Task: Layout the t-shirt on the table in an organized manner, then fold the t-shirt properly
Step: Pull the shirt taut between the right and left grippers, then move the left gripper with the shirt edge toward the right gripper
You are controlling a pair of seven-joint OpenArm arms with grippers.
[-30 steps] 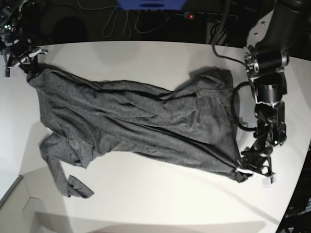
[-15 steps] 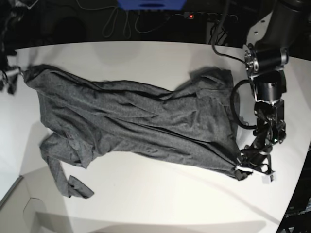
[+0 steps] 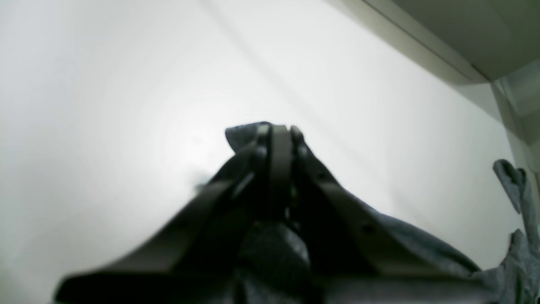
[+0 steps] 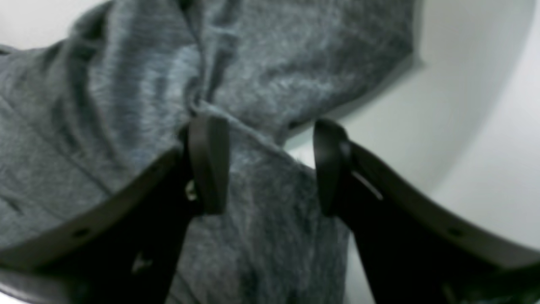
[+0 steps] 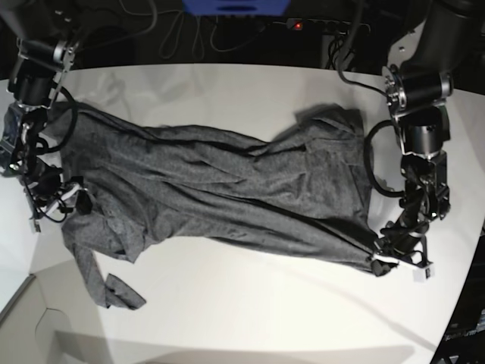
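The dark grey t-shirt (image 5: pixel 212 182) lies spread and wrinkled across the white table (image 5: pixel 250 318), with a twisted sleeve (image 5: pixel 114 292) trailing toward the front left. My left gripper (image 5: pixel 381 263) is shut on the shirt's front right corner. In the left wrist view that left gripper (image 3: pixel 274 135) has a tip of the t-shirt (image 3: pixel 242 133) poking out between closed fingers. My right gripper (image 5: pixel 64 199) hovers at the shirt's left edge. In the right wrist view the right gripper (image 4: pixel 270 164) stands open, and the t-shirt (image 4: pixel 126 84) beneath it is not pinched.
The table's curved back edge borders a dark area with cables, a power strip with a red light (image 5: pixel 298 25) and a blue object (image 5: pixel 235 6). A pale panel (image 5: pixel 23 326) sits past the table's front left corner. The right edge of the table runs close to my left arm.
My right gripper let go of the shirt's far left corner, opened, and came down along the left edge. The left gripper stayed shut on its corner and barely shifted.
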